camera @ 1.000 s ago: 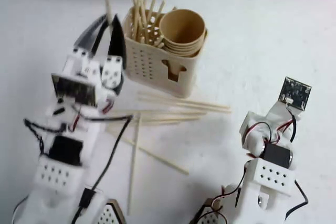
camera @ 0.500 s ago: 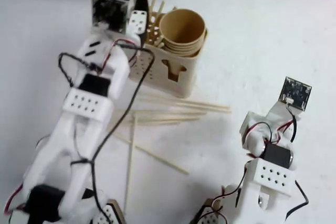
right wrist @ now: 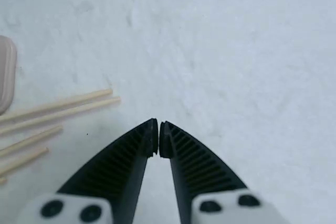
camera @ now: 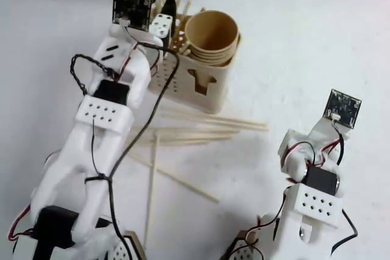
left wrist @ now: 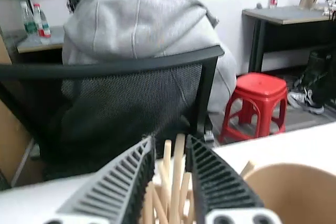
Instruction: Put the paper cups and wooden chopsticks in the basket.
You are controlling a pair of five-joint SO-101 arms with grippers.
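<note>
A cream basket (camera: 201,89) stands at the back of the white table with stacked paper cups (camera: 211,31) and several upright chopsticks (camera: 163,22) in it. My left gripper (camera: 167,4) hovers over the basket's chopstick side. Its fingers stand a little apart in the left wrist view, my left gripper (left wrist: 169,142) with chopstick tips (left wrist: 179,153) rising in the gap and a cup rim (left wrist: 294,182) beside. Several loose chopsticks (camera: 201,127) lie on the table in front of the basket. My right gripper (right wrist: 158,140) is shut, empty, low over bare table near chopstick ends (right wrist: 58,106).
One chopstick (camera: 151,187) lies pointing toward the front edge and another (camera: 183,182) lies slantwise beside it. The right arm (camera: 317,175) rests folded at the front right. A basket corner (right wrist: 5,72) shows in the right wrist view.
My left arm swung from beside the basket to above it with an upright chopstick. The stick no longer juts above the gripper. The right arm kept still.
</note>
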